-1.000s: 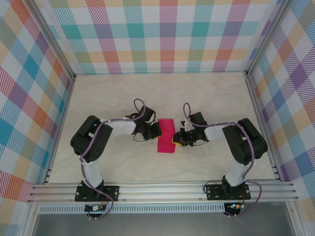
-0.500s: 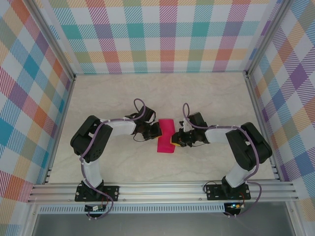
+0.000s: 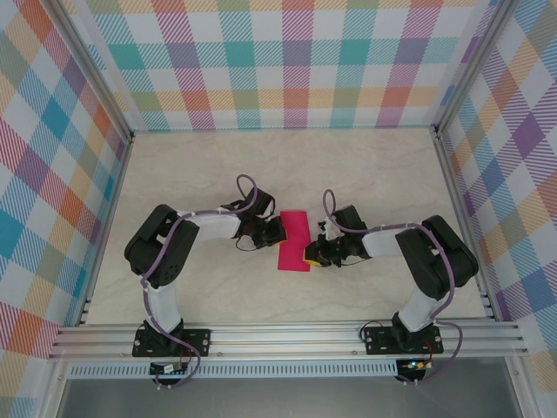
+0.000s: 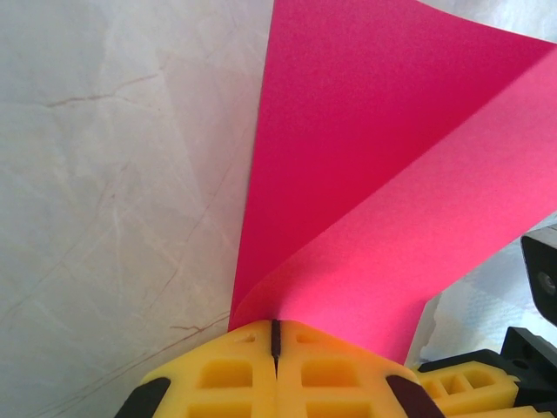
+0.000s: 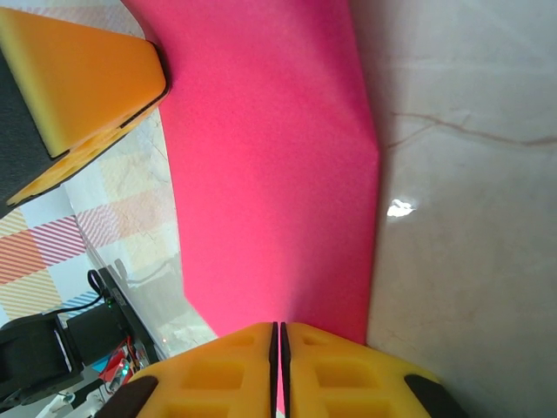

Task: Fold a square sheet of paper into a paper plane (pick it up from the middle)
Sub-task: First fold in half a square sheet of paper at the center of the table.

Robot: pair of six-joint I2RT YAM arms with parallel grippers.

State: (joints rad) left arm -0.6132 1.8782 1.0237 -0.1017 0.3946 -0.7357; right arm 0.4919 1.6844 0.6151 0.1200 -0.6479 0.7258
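The square sheet of paper (image 3: 294, 240) lies mid-table, magenta-pink and doubled over into a narrow strip. My left gripper (image 3: 278, 230) is at its left edge. In the left wrist view the yellow fingertips (image 4: 275, 327) are shut, and the sheet of paper (image 4: 392, 174) rises from them in a curled fold. My right gripper (image 3: 310, 255) is at the strip's right edge, nearer the front. Its fingers (image 5: 278, 329) are slightly open, a sliver of pink shows in the seam, and the sheet of paper (image 5: 270, 174) spreads out flat ahead of them.
The marble-look table (image 3: 365, 174) is walled by plaid panels on three sides, with an aluminium rail (image 3: 287, 335) along the front. The two grippers sit close together. The left finger (image 5: 78, 78) shows in the right wrist view, and the right gripper (image 4: 487, 383) shows in the left wrist view.
My right gripper has slid a little toward the front along the paper's right edge. The left arm has stayed still.
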